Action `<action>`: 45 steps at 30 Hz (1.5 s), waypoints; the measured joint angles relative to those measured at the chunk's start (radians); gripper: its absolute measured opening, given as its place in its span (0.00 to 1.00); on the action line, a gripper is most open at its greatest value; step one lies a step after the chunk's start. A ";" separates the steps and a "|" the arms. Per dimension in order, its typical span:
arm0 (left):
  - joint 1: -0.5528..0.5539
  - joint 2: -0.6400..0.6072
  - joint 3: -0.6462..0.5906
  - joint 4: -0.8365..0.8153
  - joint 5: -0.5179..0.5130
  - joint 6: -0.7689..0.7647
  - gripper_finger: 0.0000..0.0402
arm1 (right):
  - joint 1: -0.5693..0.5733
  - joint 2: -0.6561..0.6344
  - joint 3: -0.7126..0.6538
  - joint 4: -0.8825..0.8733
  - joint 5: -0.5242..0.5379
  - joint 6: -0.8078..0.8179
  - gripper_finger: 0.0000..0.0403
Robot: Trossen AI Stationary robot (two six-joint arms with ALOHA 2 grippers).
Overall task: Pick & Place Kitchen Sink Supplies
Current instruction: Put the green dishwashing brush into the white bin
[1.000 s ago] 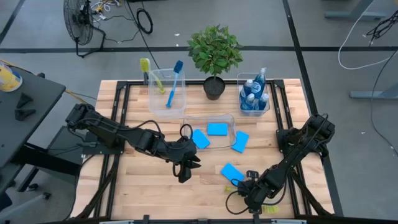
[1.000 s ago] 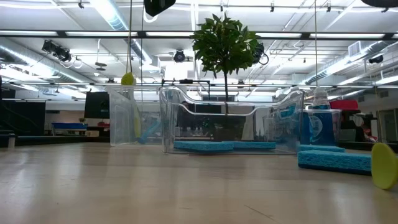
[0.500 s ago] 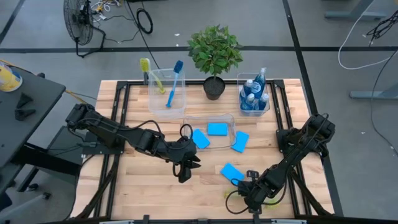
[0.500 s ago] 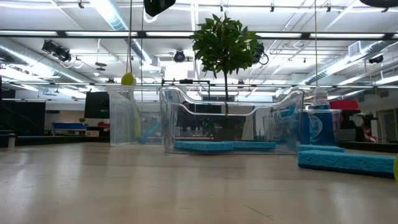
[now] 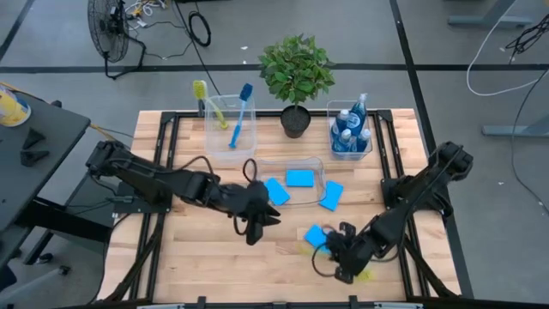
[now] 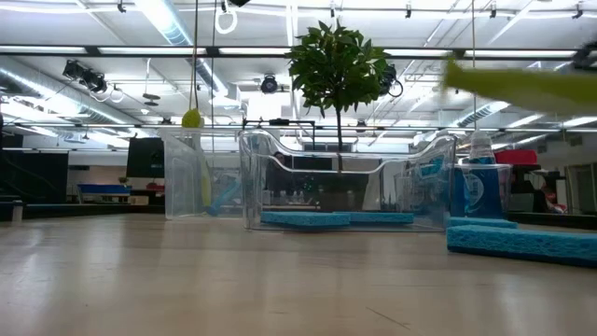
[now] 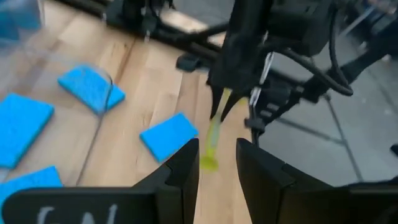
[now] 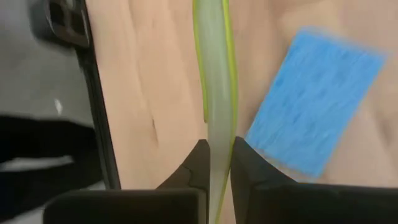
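the right gripper [image 5: 336, 254], fingers clenched on the yellow-green brush [image 8: 214, 93], has just lifted it off the near table [image 5: 214, 266] beside a loose sponge [image 5: 316, 234], ready for binning, while the left gripper [image 5: 255, 225] hovers mid-table, fingers released.

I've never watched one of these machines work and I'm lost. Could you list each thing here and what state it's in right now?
Right gripper: shut on the yellow-green dish brush, lifted off the table.
Left gripper: open, holding nothing, above the table.
Loose sponge: flat on the table, outside any bin.
Middle bin: holds sponges; one sponge lies at its edge.
Left bin: two brushes standing inside.
Right bin: full of bottles.
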 joint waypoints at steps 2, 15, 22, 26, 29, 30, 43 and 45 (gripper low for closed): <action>0.012 -0.024 0.000 0.020 -0.001 0.000 0.27 | -0.029 -0.041 0.000 -0.003 0.022 -0.007 0.06; 0.093 -0.191 0.000 0.343 -0.050 0.334 0.27 | -0.226 -0.266 0.001 0.059 0.028 -0.084 0.06; 0.151 -0.245 0.001 0.343 -0.046 0.368 0.27 | -0.344 -0.319 0.001 0.090 0.015 -0.221 0.06; 0.190 -0.260 0.000 0.339 -0.050 0.412 0.27 | -0.420 -0.328 0.001 0.093 -0.041 -0.313 0.06; 0.218 -0.260 0.000 0.333 -0.050 0.411 0.27 | -0.475 -0.333 0.001 0.094 -0.084 -0.388 0.06; 0.225 -0.260 0.000 0.329 -0.050 0.411 0.27 | -0.494 -0.333 0.001 0.096 -0.096 -0.412 0.06; 0.307 -0.260 0.000 0.216 -0.049 0.413 0.27 | -0.694 -0.333 0.001 0.095 0.027 -0.920 0.06; 0.323 -0.260 0.000 0.185 -0.049 0.413 0.27 | -0.722 -0.333 0.001 0.095 0.088 -1.004 0.06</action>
